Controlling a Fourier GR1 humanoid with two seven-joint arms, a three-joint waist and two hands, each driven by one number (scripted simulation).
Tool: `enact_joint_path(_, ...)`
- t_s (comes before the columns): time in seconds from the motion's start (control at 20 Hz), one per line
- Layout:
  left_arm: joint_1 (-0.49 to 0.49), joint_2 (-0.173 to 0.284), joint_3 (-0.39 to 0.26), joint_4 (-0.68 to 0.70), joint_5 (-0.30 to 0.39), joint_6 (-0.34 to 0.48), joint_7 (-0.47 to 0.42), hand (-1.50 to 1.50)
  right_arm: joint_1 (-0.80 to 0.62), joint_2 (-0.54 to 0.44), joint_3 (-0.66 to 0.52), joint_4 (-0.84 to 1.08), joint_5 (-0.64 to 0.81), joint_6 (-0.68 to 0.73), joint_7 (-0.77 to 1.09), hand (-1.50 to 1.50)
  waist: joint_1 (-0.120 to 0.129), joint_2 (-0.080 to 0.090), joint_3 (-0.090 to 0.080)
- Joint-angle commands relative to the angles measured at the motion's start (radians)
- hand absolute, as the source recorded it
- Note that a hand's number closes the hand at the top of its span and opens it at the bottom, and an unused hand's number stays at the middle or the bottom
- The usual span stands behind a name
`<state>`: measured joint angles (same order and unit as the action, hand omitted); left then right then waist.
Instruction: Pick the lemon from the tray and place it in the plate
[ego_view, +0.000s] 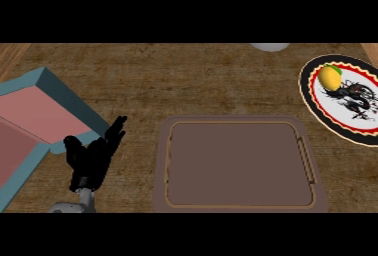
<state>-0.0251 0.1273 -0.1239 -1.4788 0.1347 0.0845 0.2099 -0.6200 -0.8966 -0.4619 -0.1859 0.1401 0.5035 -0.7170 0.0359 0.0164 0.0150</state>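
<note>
The yellow lemon (330, 77) lies on the upper left part of the round plate (319, 107), which is white with a black dragon figure and a black and red rim, at the right edge of the counter. The brown tray (240, 205) sits in the middle near the front, and nothing lies in it. My left hand (92, 160) rests open to the left of the tray, fingers straight and pointing up. My right hand does not show in the head view.
A teal box with pink inner faces (44, 112) stands at the left, close to my left hand. A pale round object (269, 46) peeks in at the top edge. The counter is brown wood.
</note>
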Motion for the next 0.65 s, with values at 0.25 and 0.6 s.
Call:
enact_joint_path(0.25, 0.042, 0.027, 0.029, 0.003, 0.020, -0.016, 0.028, 0.00, 0.179, -0.028, 0.059, -0.042, 0.053, 0.103, -0.229, -1.50, -0.011, -0.002, -0.007)
enact_joint_path(0.6, 0.005, 0.009, 0.015, 0.039, 0.002, -0.014, 0.020, 0.00, 0.186, -0.037, 0.063, -0.045, 0.044, 0.084, -0.235, -1.50, -0.008, 0.004, -0.005)
